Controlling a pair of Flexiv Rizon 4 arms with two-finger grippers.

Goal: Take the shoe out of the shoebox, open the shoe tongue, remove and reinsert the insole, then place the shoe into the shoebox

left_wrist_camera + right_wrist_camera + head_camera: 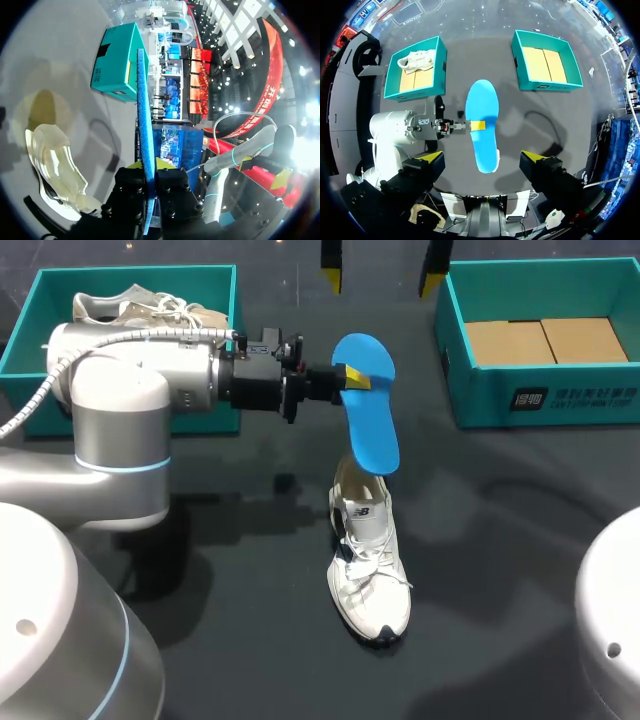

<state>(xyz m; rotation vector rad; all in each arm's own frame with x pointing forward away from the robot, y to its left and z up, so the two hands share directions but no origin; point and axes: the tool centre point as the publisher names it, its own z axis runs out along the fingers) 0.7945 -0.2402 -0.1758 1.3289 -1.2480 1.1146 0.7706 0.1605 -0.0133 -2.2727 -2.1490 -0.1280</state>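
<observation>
Left gripper point(148, 167) clenches blue insole point(143, 110); shoe point(368, 560) beneath, clearest in head view; right gripper point(482, 156) spread.

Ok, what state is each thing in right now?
Shoe: upright on the table, under the insole.
Insole: out of the shoe, held in the air.
Left fingers: shut on the insole.
Right fingers: open, empty.
Left shoebox: open, another shoe inside.
Right shoebox: open, empty.

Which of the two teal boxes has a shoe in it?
The box beside my left arm, holding a white shoe; the other box shows only cardboard.
</observation>
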